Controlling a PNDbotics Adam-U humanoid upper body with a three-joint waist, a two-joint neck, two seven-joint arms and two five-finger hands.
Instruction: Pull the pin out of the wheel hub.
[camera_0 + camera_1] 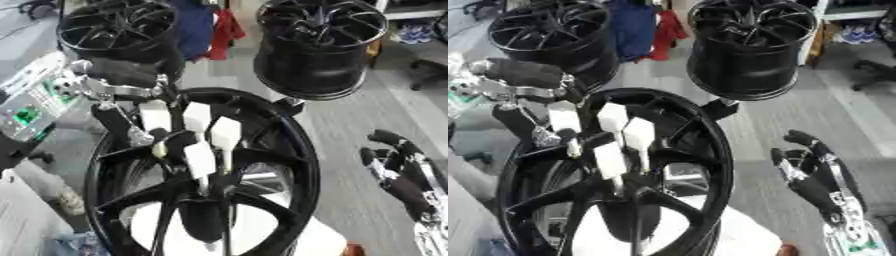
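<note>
The left hand [188, 132] is over the big, heavy wheel [289, 145]. The pin has a white cap; it is likely small, hard and best pinched at its top. The right hand [807, 165] is held open, near right

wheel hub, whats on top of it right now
The left hand reaches down over the wheel, its dark fingers near the hub where the spokes meet. White-capped pins stand on the hub. The right hand is off to the side.

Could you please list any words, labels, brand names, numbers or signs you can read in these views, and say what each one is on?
None can be read.
The wheel hub and the two black wheels behind it show no legible marking.
The green-lit device at the left edge is too blurred to read.
The left hand and right hand show no lettering.
</note>
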